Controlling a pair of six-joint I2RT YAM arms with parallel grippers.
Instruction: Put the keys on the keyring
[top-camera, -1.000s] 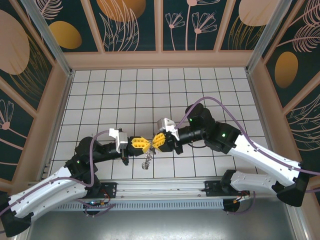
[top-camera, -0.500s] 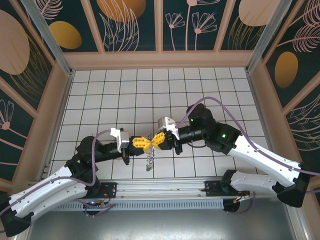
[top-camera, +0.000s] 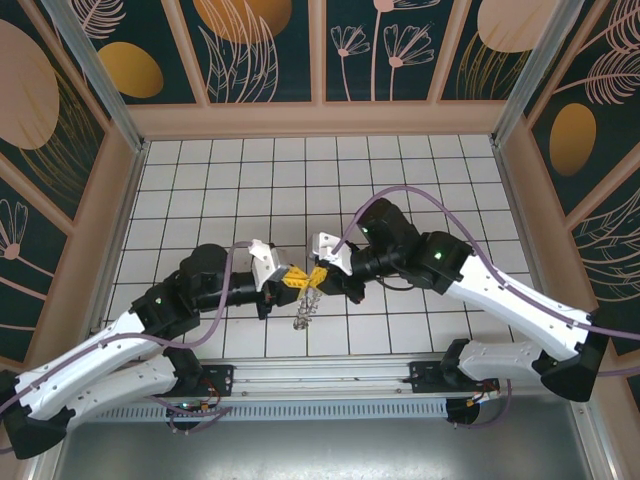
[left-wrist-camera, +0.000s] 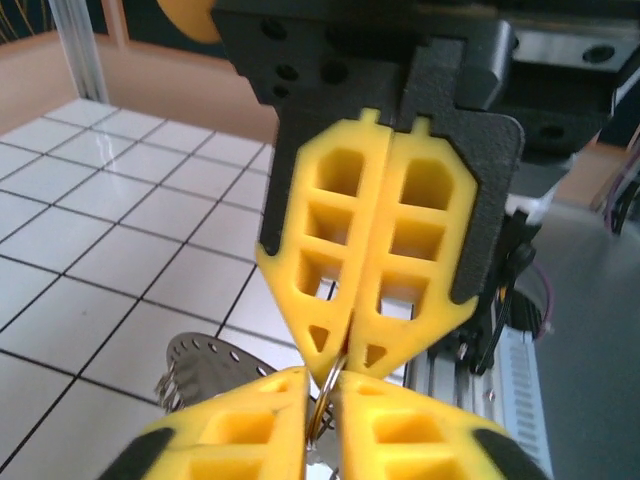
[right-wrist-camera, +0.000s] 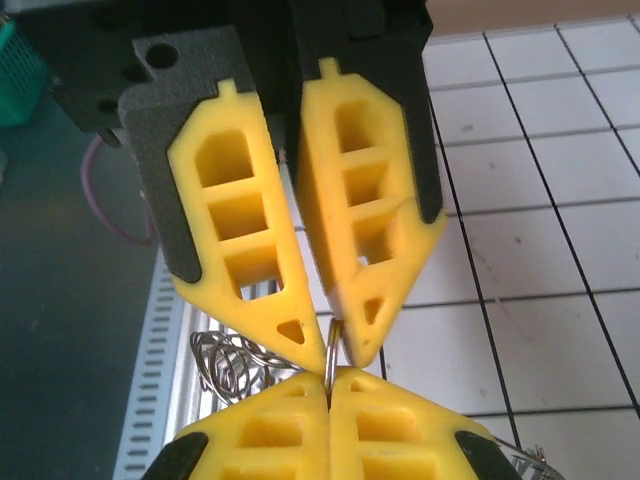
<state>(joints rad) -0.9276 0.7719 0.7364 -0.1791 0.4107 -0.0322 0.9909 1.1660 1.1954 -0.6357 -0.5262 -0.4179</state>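
Observation:
A thin metal keyring (left-wrist-camera: 327, 388) is held in the air between both grippers. My left gripper (left-wrist-camera: 322, 376) is closing on its near edge, and my right gripper (left-wrist-camera: 345, 364) pinches the far edge from above. In the right wrist view, my right gripper (right-wrist-camera: 328, 374) is shut on the ring (right-wrist-camera: 331, 350), with the left gripper (right-wrist-camera: 337, 356) opposite it. A flat perforated disc (left-wrist-camera: 203, 362) and wire coils (right-wrist-camera: 224, 367) hang from the ring. From above, the left gripper (top-camera: 292, 281) and right gripper (top-camera: 318, 277) meet tip to tip over the dangling bundle (top-camera: 305, 313). The red-headed key is out of view.
White tiled floor (top-camera: 250, 190) stretches behind the grippers to the patterned walls. A metal rail (top-camera: 320, 385) with the arm bases runs along the near edge, just below the hanging bundle.
The left arm has reached further forward and right, and the right gripper has edged left. The fingertips now meet closer together, and the hanging bundle has shifted slightly right with them.

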